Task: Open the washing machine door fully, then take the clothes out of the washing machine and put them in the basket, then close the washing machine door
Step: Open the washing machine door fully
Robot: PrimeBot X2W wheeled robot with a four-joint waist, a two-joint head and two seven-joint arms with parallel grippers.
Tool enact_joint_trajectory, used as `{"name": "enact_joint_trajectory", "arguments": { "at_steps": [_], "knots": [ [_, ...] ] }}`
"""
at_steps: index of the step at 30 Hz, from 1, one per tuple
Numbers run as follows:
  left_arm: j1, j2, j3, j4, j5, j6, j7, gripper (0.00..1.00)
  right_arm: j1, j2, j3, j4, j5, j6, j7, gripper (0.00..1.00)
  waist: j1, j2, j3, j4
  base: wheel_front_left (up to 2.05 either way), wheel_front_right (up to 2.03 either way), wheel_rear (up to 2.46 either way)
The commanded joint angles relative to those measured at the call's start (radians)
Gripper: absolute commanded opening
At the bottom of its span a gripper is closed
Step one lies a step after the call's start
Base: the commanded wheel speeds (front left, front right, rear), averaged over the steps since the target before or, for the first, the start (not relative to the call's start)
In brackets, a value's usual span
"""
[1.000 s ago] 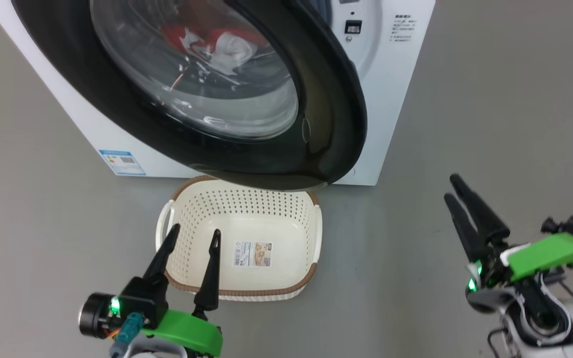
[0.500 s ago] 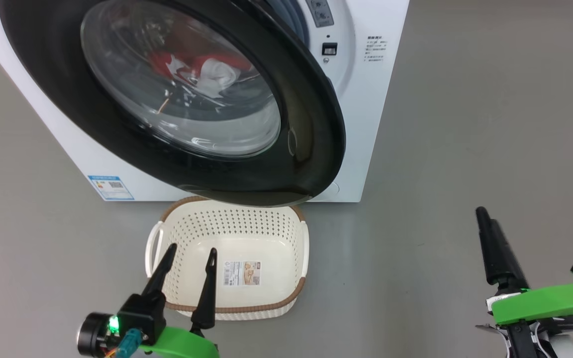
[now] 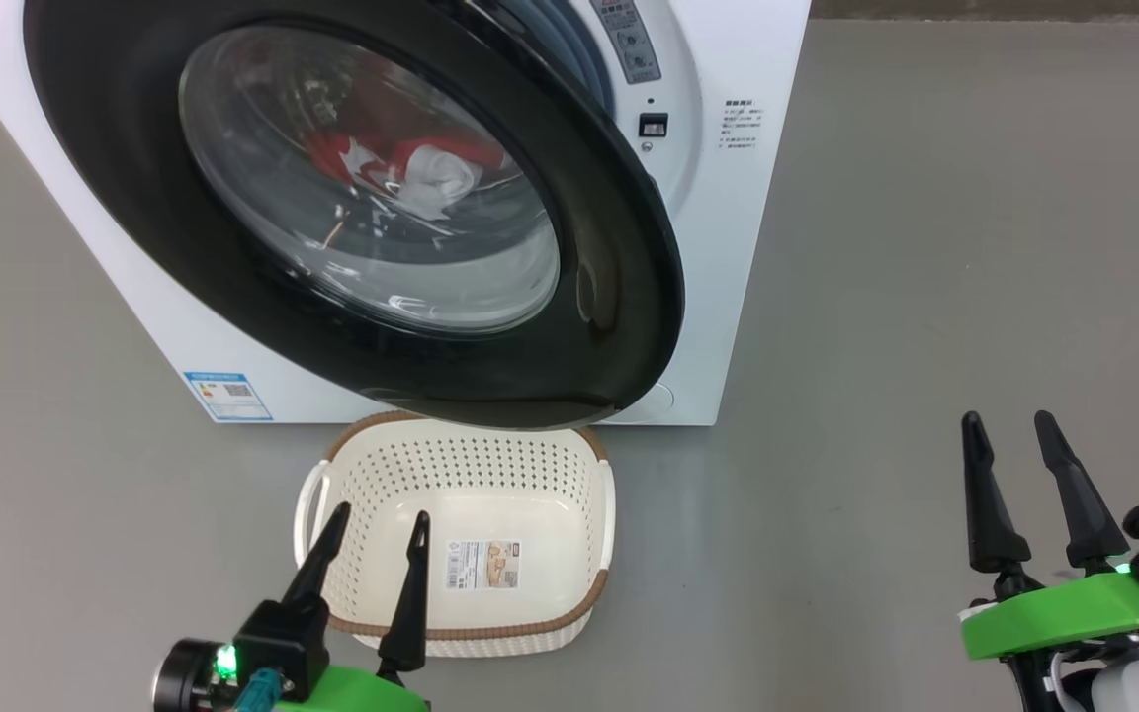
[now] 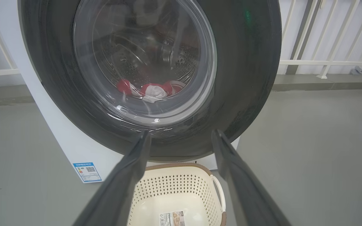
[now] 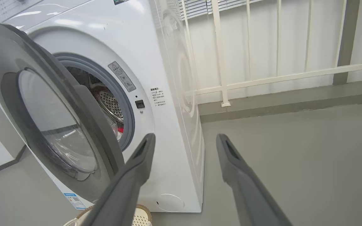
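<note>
Lying below left fingers (image 3: 409, 603), basket (image 3: 490, 475); door (image 3: 619, 297) ahead

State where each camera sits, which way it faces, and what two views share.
Head view: high, looking down on the washing machine door and basket; left gripper and right gripper below.
Left wrist view: low, facing the door glass squarely, between its fingers.
Right wrist view: from the right, facing the washing machine past the door's edge, between its fingers.
Shared: head and left wrist show clothes.

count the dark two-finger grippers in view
2. The left gripper lower left, by the cream-white perforated plastic basket; the right gripper lower right, over grey floor. Both open.
</note>
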Motion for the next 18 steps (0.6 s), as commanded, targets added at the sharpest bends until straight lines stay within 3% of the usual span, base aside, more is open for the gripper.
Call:
{"name": "enact_joint_trajectory", "arguments": {
  "at_steps": [1, 6, 18],
  "knots": [
    [-0.007, 0.012, 0.037, -0.026, 0.004, -0.006, -0.012, 1.0, -0.007, 0.001, 0.012, -0.039, -0.071, 0.001, -0.006, 1.0, 0.0, -0.0001, -0.003, 0.0, 0.0, 0.0, 0.0],
    [0.005, 0.012, 0.04, -0.023, 0.002, -0.005, -0.012, 1.0, 0.034, 0.011, 0.013, -0.029, -0.168, 0.001, -0.006, 1.0, 0.0, -0.0001, -0.015, -0.002, 0.0, 0.0, 0.0],
    [0.018, 0.012, 0.042, -0.011, 0.0, -0.001, -0.012, 1.0, 0.063, 0.013, 0.055, 0.023, -0.165, 0.001, -0.006, 1.0, 0.0, -0.0001, -0.024, -0.002, 0.0, 0.0, 0.0]
  ]
}}
